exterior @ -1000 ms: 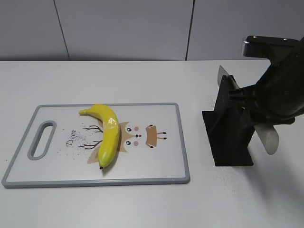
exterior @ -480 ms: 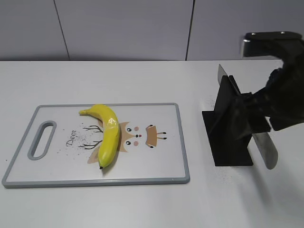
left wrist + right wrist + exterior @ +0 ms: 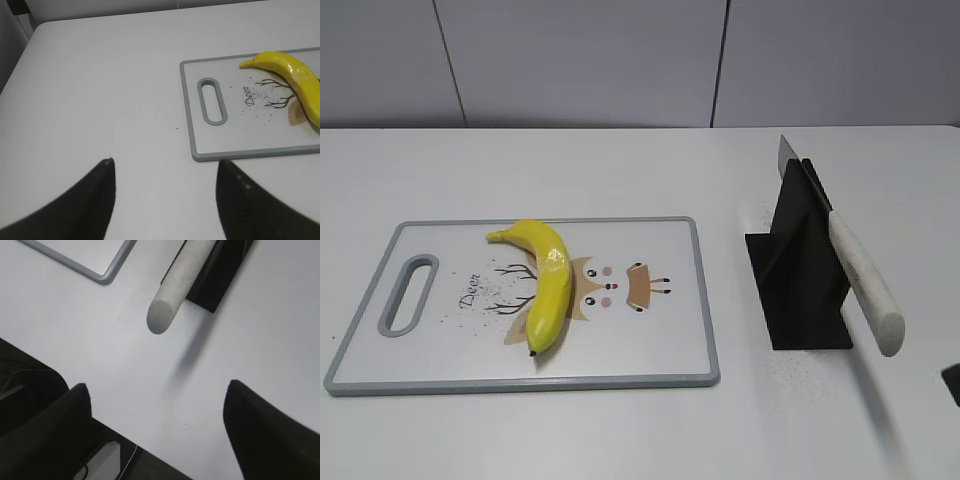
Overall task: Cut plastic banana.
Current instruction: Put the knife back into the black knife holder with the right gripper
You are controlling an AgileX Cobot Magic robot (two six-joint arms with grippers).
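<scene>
The plastic banana [image 3: 552, 280] lies whole on the white cutting board [image 3: 520, 383], stem to the back left and dark tip to the front. It also shows in the left wrist view [image 3: 295, 80] at the right edge. A knife with a white handle [image 3: 865, 285] rests slanted in a black stand [image 3: 805, 290]. My left gripper [image 3: 165, 162] is open and empty over bare table, left of the board [image 3: 192, 125]. My right gripper [image 3: 156, 385] is open and empty near the table's front edge, below the knife handle [image 3: 177, 285] and apart from it.
The board has a grey rim, a handle slot [image 3: 408, 293] at its left end and a deer print. Its corner shows in the right wrist view [image 3: 100, 272]. A dark bit of the right arm [image 3: 952, 385] shows at the right edge. The table edge [image 3: 150, 450] lies under the right gripper.
My right arm, which was at the knife handle, has pulled back to the right and front, almost out of the exterior view. The knife stays in the stand. The banana has not moved.
</scene>
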